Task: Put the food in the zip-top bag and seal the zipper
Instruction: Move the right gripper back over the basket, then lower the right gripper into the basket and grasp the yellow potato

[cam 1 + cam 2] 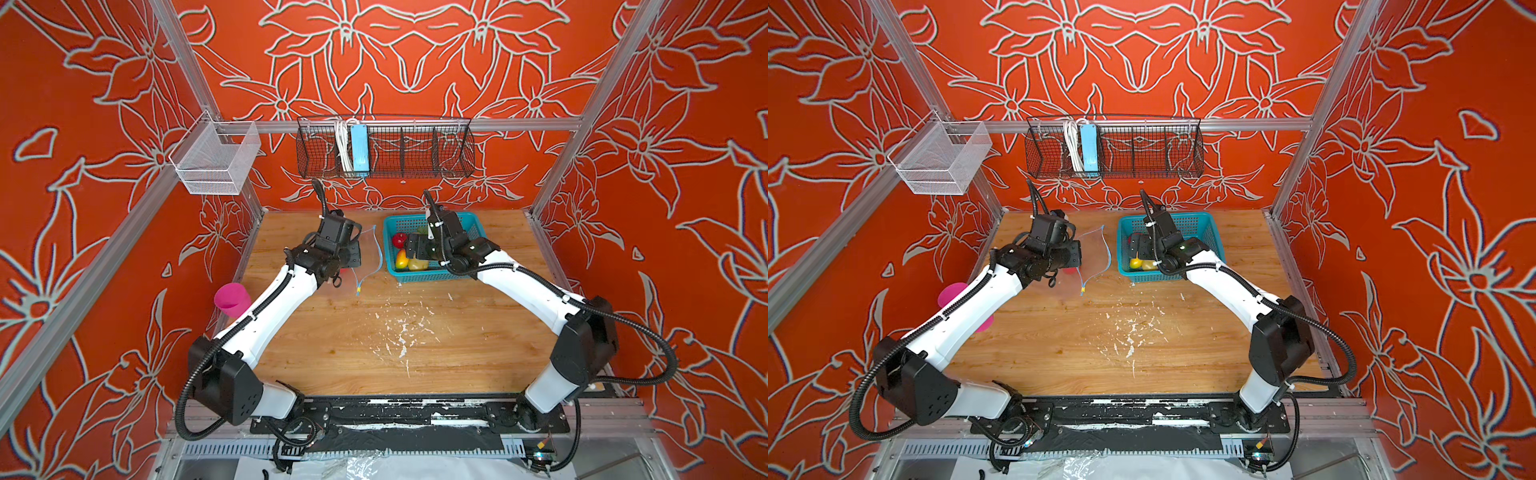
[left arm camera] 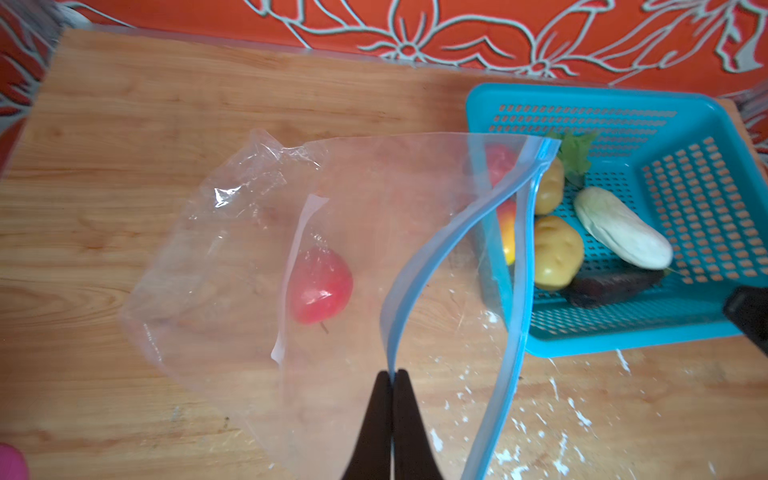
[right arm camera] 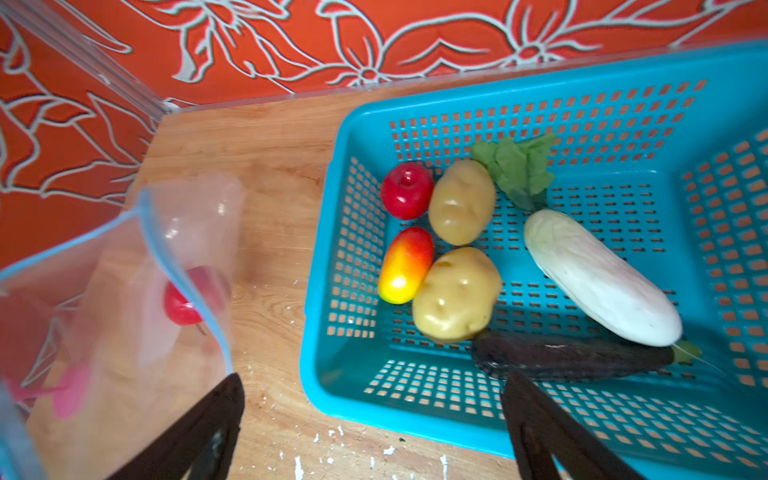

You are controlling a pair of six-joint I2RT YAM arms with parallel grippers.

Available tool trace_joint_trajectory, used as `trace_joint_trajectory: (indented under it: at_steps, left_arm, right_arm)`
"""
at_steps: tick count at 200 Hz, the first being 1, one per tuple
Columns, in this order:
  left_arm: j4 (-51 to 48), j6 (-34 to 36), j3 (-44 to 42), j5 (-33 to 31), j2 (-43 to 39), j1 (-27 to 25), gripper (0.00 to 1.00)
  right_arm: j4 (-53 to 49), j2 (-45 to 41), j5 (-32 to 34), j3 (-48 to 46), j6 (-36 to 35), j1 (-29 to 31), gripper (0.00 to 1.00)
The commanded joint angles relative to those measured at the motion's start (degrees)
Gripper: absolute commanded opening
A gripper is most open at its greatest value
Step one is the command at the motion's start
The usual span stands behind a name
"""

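Left gripper (image 2: pixel 392 374): black fingers pressed together, pinching one lip of the blue zipper (image 2: pixel 419 266) and lifting it, so the bag's mouth gapes toward the basket. The bag (image 2: pixel 232 232), clear and crinkled, rests on the wooden table (image 2: pixel 124 104) just beside the teal basket (image 2: pixel 623 336). A red apple (image 2: pixel 320 286) sits inside the bag.

Right gripper (image 3: pixel 374 376): fingers spread wide, empty, hanging over the basket's bag-side wall. In the basket lie a second red apple (image 3: pixel 406 190), a mango (image 3: pixel 405 266), one potato (image 3: pixel 461 201) touching another potato (image 3: pixel 457 295), a white vegetable (image 3: pixel 598 276), a green leaf (image 3: pixel 519 166) and a dark eggplant (image 3: pixel 569 357).

In both top views, a pink cup (image 1: pixel 232 299) (image 1: pixel 953 293) stands at the table's left edge.
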Motion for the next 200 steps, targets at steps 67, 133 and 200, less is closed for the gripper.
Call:
trace_joint_trajectory:
  at_steps: [67, 133, 200]
  left_arm:
    - [-3.22, 1.31, 8.64, -2.49, 0.13, -0.04, 0.00]
    - [-2.14, 2.72, 6.31, -2.17, -1.01, -0.06, 0.00]
    - [2.46, 1.17, -1.26, 0.21, -3.45, -0.02, 0.00]
  right_arm:
    - [-7.72, 8.08, -1.70, 9.78, 2.70, -4.35, 0.98]
    - [-9.70, 13.55, -3.47, 14.11, 4.67, -5.97, 0.98]
    - [-10.70, 18.84, -5.21, 16.78, 7.96, -7.50, 0.98]
